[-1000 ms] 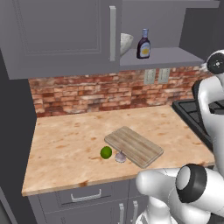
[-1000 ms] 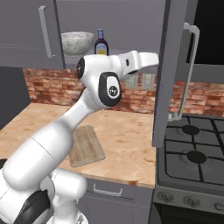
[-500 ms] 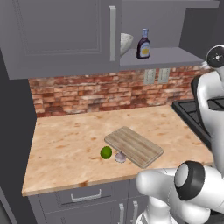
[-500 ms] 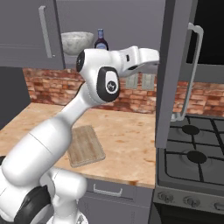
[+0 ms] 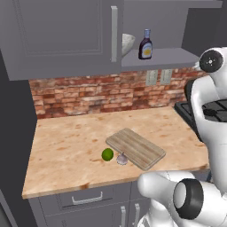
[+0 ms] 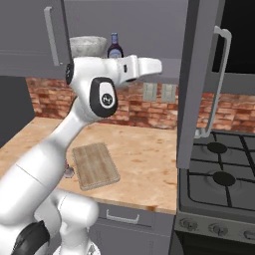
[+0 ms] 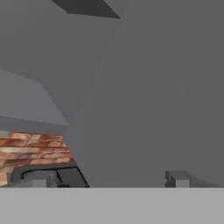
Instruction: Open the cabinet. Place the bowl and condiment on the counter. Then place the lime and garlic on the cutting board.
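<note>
Grey two-door wall cabinet [image 6: 199, 74], upper frame: right door swung open, marbled stone bowl [image 6: 88, 46] and dark bottle [image 6: 115, 46] shelved. Two-finger gripper [image 7: 109, 178] spread wide, holding nothing.

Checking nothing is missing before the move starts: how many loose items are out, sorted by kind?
Bowl: 1
Bottle: 1
Lime: 1
Garlic: 1
Cutting board: 1
Total: 5
</note>
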Controlling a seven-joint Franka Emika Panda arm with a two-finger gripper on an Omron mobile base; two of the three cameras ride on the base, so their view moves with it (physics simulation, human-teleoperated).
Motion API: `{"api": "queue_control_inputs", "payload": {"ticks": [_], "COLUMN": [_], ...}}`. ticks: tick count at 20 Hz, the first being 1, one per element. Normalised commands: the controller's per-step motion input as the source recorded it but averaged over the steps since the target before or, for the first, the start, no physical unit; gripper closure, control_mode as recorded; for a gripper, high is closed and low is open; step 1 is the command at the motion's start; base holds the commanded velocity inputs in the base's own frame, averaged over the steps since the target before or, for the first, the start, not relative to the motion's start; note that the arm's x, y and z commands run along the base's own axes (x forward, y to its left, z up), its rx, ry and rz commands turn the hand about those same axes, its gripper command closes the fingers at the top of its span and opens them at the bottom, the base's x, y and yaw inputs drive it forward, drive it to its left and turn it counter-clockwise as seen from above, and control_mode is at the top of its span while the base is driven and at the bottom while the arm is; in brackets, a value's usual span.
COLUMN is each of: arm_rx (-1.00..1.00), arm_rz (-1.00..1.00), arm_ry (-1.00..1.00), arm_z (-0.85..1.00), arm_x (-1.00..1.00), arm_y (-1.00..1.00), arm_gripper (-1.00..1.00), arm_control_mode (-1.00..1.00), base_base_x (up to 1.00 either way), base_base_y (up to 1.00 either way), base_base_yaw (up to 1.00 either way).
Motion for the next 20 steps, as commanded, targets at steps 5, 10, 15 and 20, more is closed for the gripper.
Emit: {"api": "queue_control_inputs", "payload": {"ticks": [5,10,15,20], "arm_rx": [0.05,0.07,0.07,0.06], "arm_rz": [0.0,0.0,0.02,0.06], "arm_ry": [-0.18,-0.11,-0.02,0.0], "arm_z": [0.03,0.0,0.01,0.01], "arm_x": [-0.09,-0.09,-0.01,0.0], "arm_y": [0.68,0.6,0.63,0.71], "arm_gripper": [-1.0,-1.0,-1.0,-1.0], "arm_control_mode": [-1.0,-1.0,-1.0,-1.0], "base_base_x": [0.0,0.0,0.0,0.0], "base_base_y": [0.0,0.0,0.0,0.0], "base_base_yaw": [0.0,0.0,0.0,0.0]}}
